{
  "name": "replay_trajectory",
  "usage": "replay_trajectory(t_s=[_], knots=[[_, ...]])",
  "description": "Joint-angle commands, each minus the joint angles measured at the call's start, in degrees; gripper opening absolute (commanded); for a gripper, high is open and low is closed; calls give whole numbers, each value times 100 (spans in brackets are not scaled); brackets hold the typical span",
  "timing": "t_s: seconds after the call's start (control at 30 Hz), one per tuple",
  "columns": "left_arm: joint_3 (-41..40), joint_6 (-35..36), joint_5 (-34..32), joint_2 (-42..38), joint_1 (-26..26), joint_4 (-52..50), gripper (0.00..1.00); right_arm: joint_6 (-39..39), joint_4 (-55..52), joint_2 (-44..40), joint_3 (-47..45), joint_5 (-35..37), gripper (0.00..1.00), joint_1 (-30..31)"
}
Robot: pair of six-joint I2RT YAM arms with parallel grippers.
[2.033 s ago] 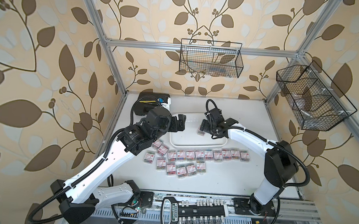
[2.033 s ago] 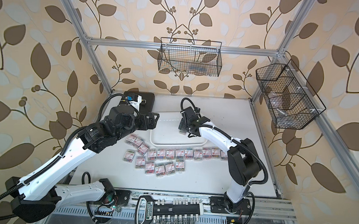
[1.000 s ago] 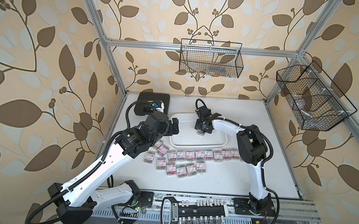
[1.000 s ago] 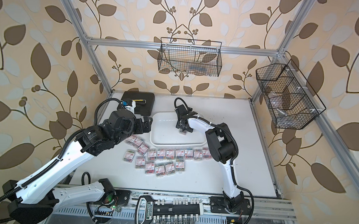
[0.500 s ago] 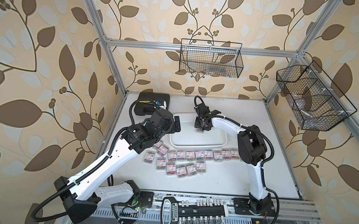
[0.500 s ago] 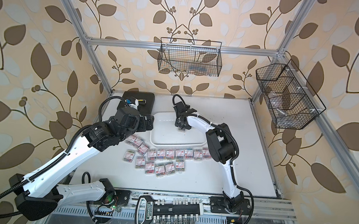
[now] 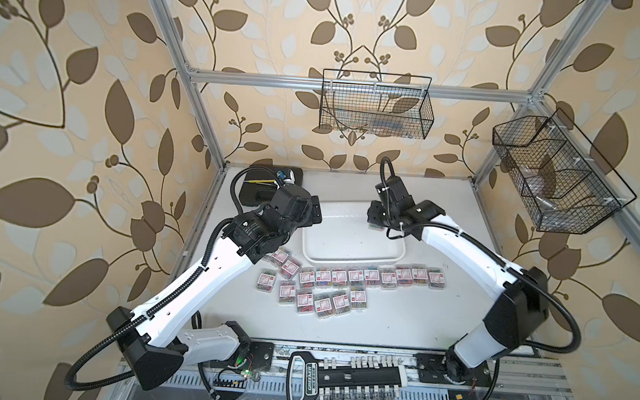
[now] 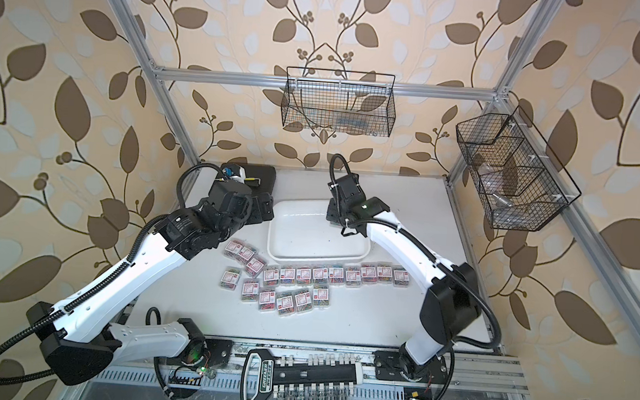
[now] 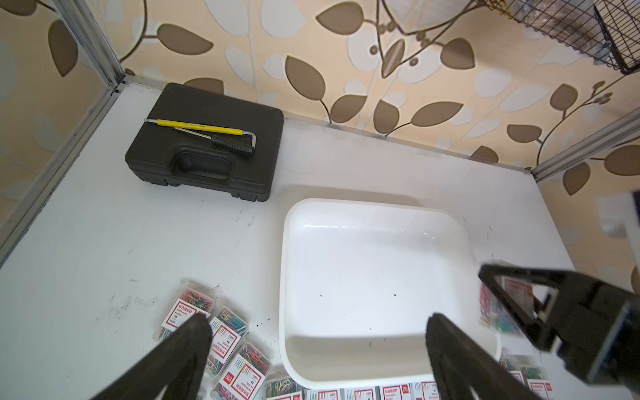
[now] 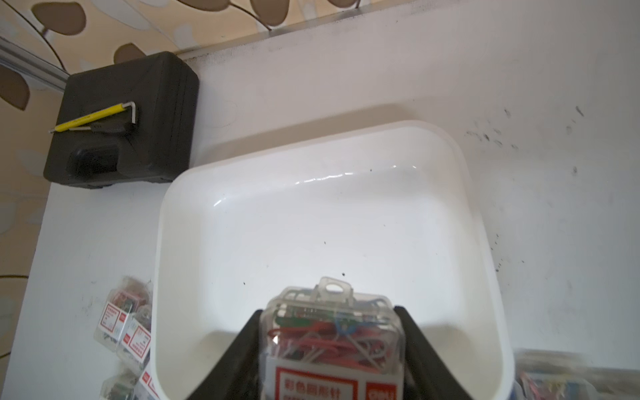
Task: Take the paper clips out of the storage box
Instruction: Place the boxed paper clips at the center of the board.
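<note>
Left gripper (image 9: 318, 323) jaws wide open, hovering at the left edge of the storage box (image 7: 347, 233), right gripper (image 10: 329, 318) clamped on one clip box (image 10: 332, 339) above its right side, other paper clips (image 7: 355, 277) in rows on the table (image 7: 379, 326) just in front of it.

彩色回形针 on label of paper clips (image 10: 331, 349), GREENER on black socket rack handle (image 8: 266, 373)
</note>
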Motion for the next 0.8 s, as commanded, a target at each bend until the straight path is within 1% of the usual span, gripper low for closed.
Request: replay_trajectory(t_s=[0.0,0.1,0.2,0.33,0.43,0.5,0.57,0.77], knots=[[81,-182,-160,-74,107,97,99,-71,-209,-545,-759,408,42,130],[-39,-271,-188,-133,164,90,99,42,-238,-1040,-1492,621,42,395],[-143,-387,-235,-189,220,38,99,276,-65,-1266,-2185,610,41,712],[-207,-524,-300,-215,261,-125,99,609,102,-1146,-2647,579,38,1087],[-231,-591,-307,-233,268,-214,99,834,167,-971,-2756,651,38,1498],[-278,-604,-303,-249,268,-250,99,846,397,-875,-2867,577,38,1751],[-313,-626,-326,-264,276,-294,99,815,567,-798,-2993,473,38,1816],[-306,-620,-357,-280,283,-426,99,883,1204,-631,-3618,134,38,1762]])
